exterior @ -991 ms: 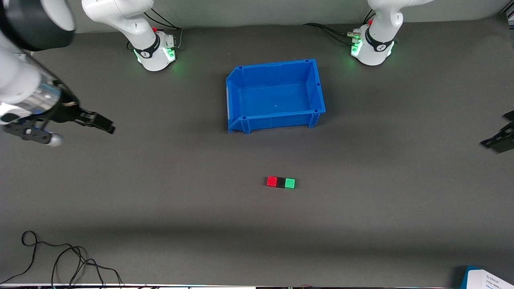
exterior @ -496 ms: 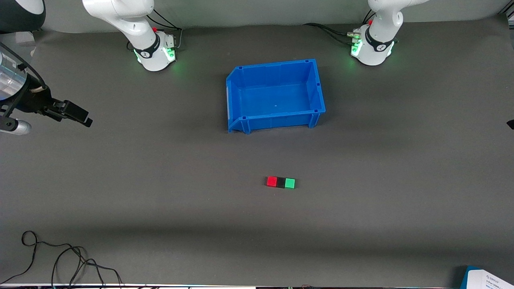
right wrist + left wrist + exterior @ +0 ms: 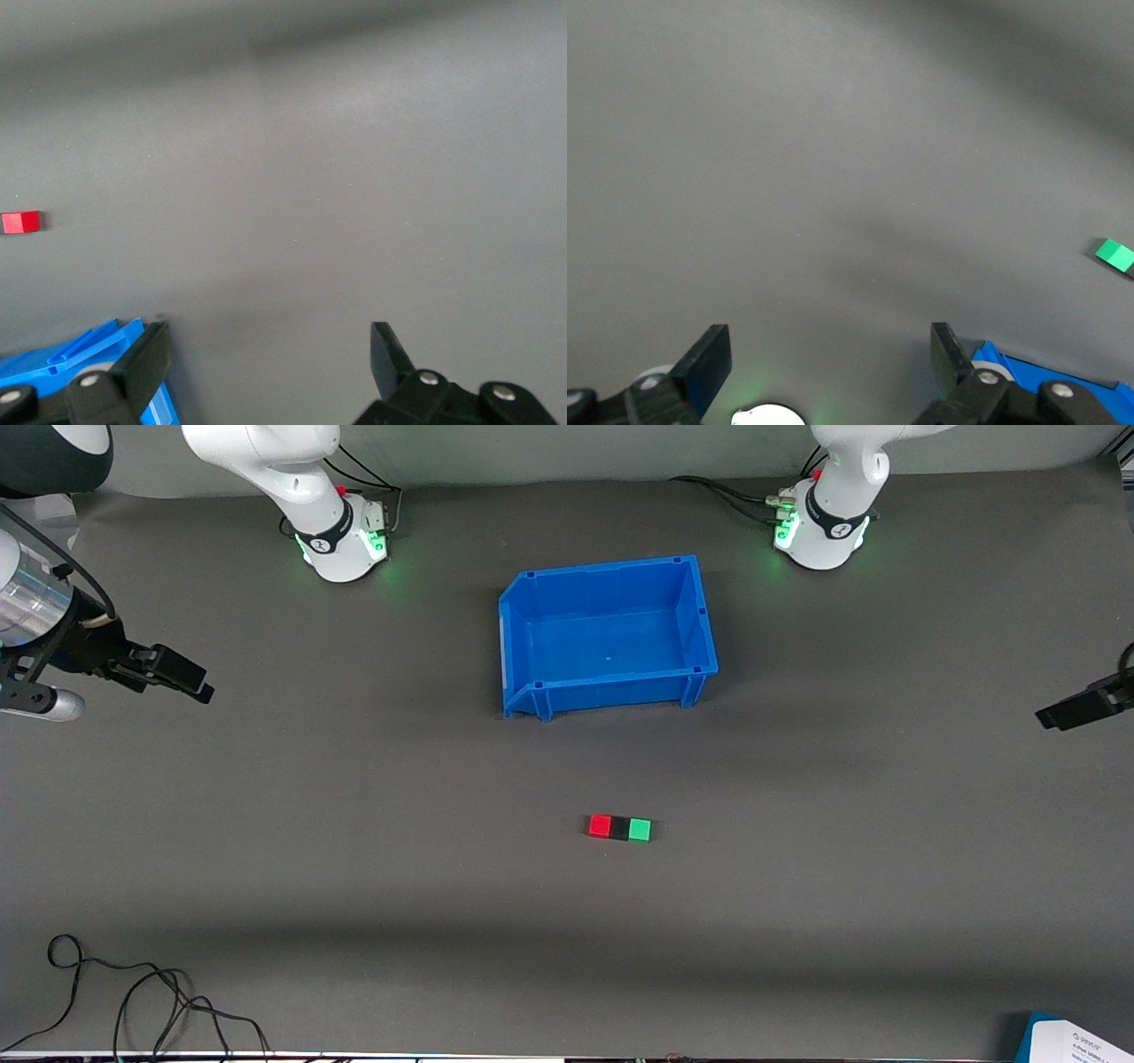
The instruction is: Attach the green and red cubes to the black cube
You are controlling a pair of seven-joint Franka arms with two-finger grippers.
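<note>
The red cube (image 3: 600, 825), black cube (image 3: 618, 828) and green cube (image 3: 639, 830) sit touching in one row on the dark table, nearer the front camera than the blue bin. My right gripper (image 3: 190, 682) is open and empty, in the air over the table's right arm end, well away from the cubes. My left gripper (image 3: 1063, 714) is open and empty at the left arm's end. The left wrist view shows its own gripper (image 3: 830, 359) and the green cube (image 3: 1115, 255). The right wrist view shows its own gripper (image 3: 270, 363) and the red cube (image 3: 20, 222).
An empty blue bin (image 3: 532, 593) stands between the arm bases and the cubes. It shows in the left wrist view (image 3: 1028, 372) and the right wrist view (image 3: 71, 359). Black cables (image 3: 133, 1001) lie at the near edge. A white and blue box lies at the other near corner.
My right gripper has pulled back toward its end of the table. My left gripper slipped almost out of the front view and has come back in at the edge. The cubes have not moved.
</note>
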